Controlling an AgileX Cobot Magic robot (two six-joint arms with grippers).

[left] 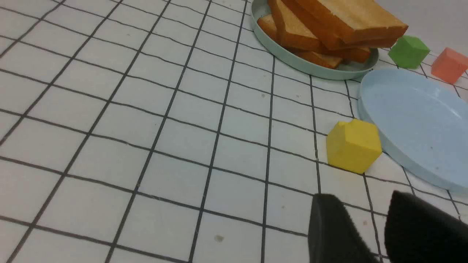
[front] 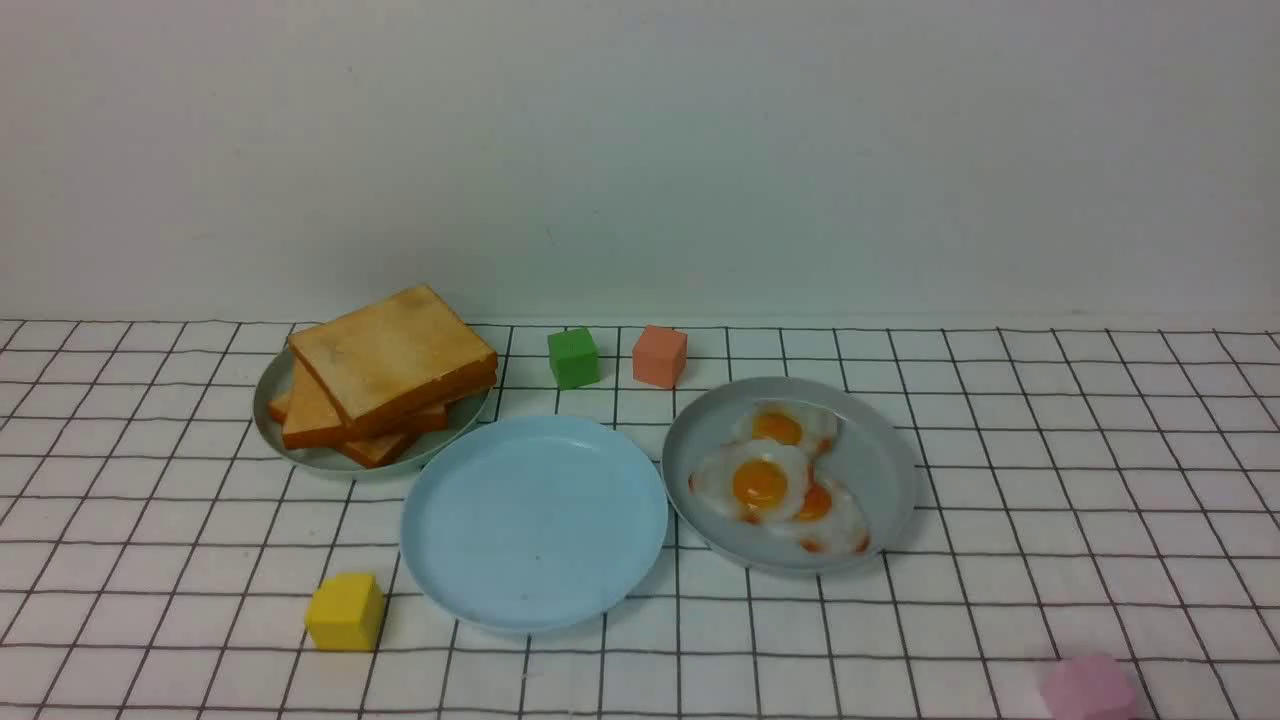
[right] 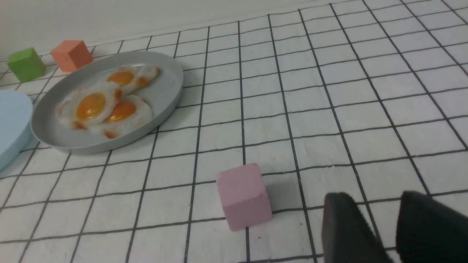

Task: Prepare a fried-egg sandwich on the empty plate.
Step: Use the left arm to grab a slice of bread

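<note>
A round, shallow, sky-blue plate lies bare at the centre of a white gridded cloth. It is smooth plastic with a low raised rim. It sits between a grey-green plate of stacked toast, back left, and a grey plate with three fried eggs, right, very close to both. A yellow cube sits near its front-left edge. The left gripper and right gripper each show fingers apart, holding nothing.
</note>
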